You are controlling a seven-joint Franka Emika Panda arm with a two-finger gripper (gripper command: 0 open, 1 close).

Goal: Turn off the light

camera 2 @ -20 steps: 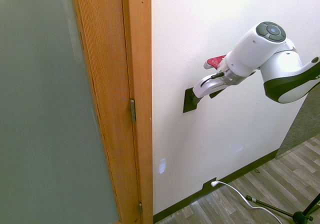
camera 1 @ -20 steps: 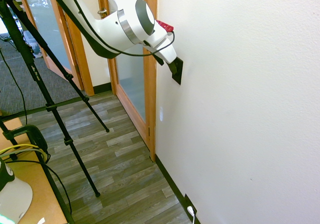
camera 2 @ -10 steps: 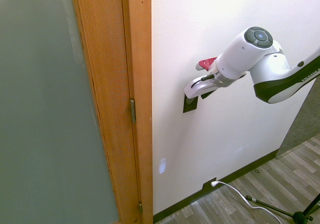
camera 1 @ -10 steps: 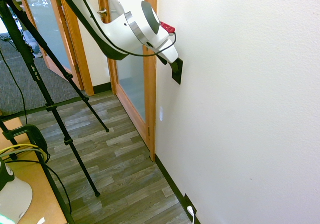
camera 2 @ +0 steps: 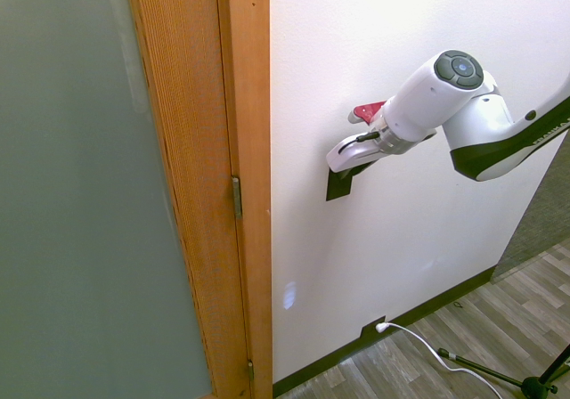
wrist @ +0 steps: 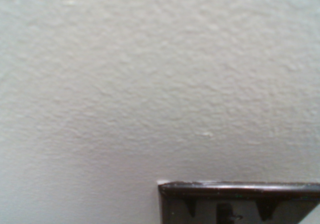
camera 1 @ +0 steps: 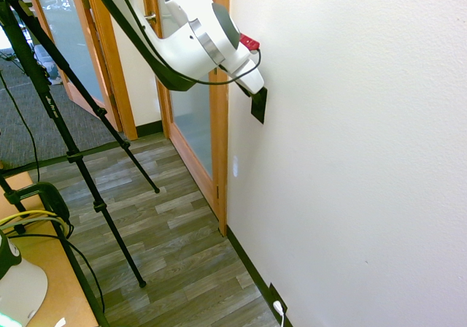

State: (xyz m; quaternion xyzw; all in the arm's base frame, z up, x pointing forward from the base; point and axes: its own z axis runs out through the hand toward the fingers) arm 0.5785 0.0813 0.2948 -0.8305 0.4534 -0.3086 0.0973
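The black switch plate (camera 1: 258, 105) is sitting upright on the white wall (camera 1: 350, 137), just beside the wooden door frame (camera 1: 218, 122) and roughly at the height of the door's hinge (camera 2: 236, 197). The jaws (camera 1: 255, 88) of the white arm (camera 1: 193, 31) are pressing in against the upper part of the plate in the first exterior view, so that only the plate's lower portion is showing below them. The second exterior view is presenting the same contact from the opposite side: the white end of the jaws (camera 2: 337, 160) is lying across the top of the switch plate (camera 2: 338, 186), with the plate's dark lower half projecting beneath. Whether the jaws are apart or together cannot be told, since the fingers are hidden between the arm's housing and the wall.

A small red part (camera 2: 366, 112) is standing out on the wrist, on the side away from the floor. In the wrist view, textured wall (wrist: 150, 84) is filling most of the frame, and the glossy top edge of the switch plate (wrist: 240, 189) is showing at the bottom edge.

Low on the wall, at the dark baseboard (camera 2: 427, 314), a second black plate, the outlet (camera 2: 371, 331), is carrying a white plug (camera 2: 383, 327) whose cord (camera 2: 436, 353) is trailing over the wood-look floor (camera 1: 168, 232). This outlet is lying well apart from the jaws. Frosted glass (camera 2: 89, 194) is filling the door panel beside the frame.
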